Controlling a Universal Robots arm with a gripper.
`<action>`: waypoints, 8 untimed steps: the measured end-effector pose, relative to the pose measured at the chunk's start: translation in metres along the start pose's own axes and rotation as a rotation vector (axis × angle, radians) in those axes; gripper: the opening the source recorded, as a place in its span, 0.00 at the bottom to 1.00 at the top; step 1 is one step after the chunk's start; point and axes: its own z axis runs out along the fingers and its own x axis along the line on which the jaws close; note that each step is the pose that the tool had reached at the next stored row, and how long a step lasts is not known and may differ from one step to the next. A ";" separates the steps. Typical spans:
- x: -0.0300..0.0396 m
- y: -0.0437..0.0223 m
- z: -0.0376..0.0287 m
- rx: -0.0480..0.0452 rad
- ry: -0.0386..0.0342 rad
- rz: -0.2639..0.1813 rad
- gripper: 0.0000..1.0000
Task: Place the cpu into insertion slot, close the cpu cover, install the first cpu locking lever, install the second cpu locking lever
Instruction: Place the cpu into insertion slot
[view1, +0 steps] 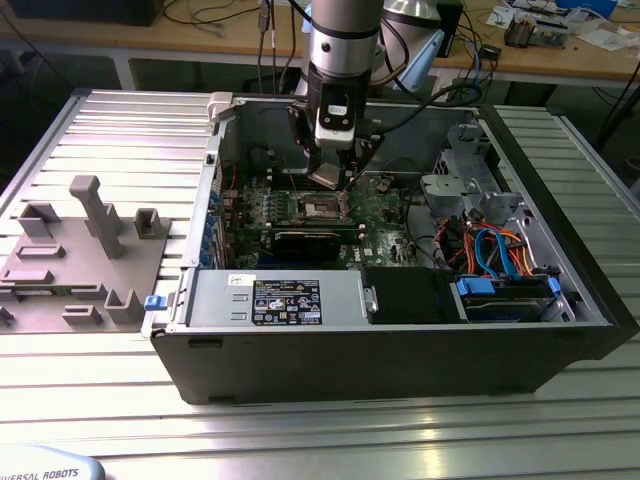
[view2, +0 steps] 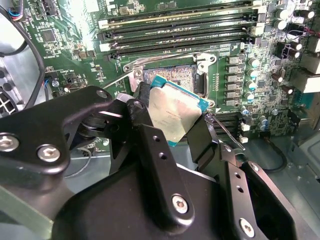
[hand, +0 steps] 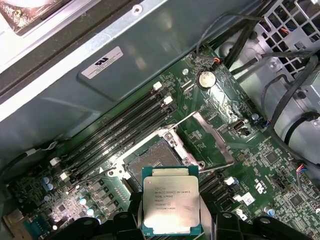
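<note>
Above the open socket (hand: 152, 157), the hand (view2: 172, 117) grips the cpu (hand: 171, 206) by its edges; the chip is not seated. The cpu cover (hand: 216, 140) stands flipped open, and the locking levers (view2: 225, 131) look unlatched. All four steps are left.

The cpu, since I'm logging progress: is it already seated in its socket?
No: the gripper holds the cpu by its edges, and the socket beyond it lies empty.

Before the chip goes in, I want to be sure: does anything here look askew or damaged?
No damage shows. The cpu, held in the gripper, hangs above the open socket turned against it, so their edges are not parallel.
</note>
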 end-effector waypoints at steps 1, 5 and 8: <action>0.0000 0.0000 0.0001 0.0004 -0.0004 0.001 0.54; 0.0000 0.0000 0.0002 0.0019 -0.0016 0.006 0.54; 0.0000 0.0000 0.0003 0.0024 -0.0022 0.010 0.54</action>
